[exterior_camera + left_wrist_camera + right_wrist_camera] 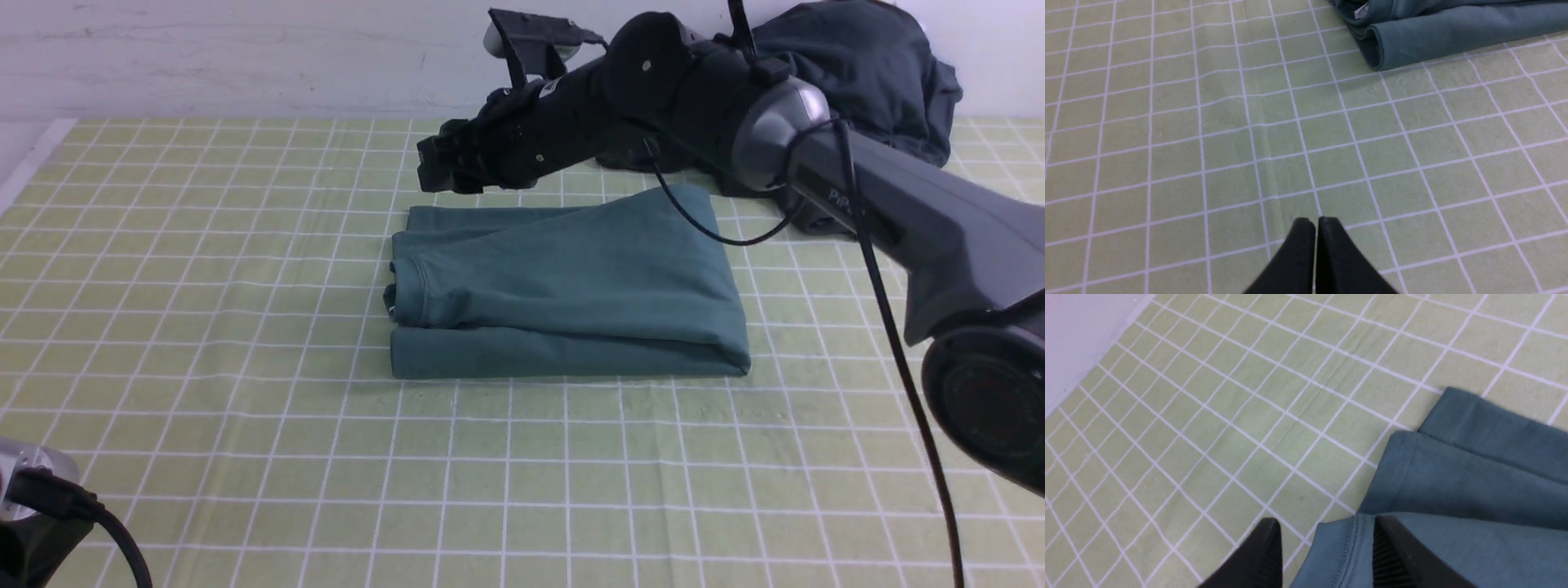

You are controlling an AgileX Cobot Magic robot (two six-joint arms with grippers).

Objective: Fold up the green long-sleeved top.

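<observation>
Nearest, the left arm (33, 514) is cut off at the front view's lower corner. Its wrist view shows the left gripper (1316, 223) with fingers pressed together over the checked cloth (1167, 143). The green top (563, 286) lies mid-table, folded into a thick rectangle, cuff and hems stacked along its left edge. The right arm (898, 196) reaches across it, with the right gripper (437, 167) spread apart above the far left corner. Behind, a dark garment (865, 73) is partly hidden.
</observation>
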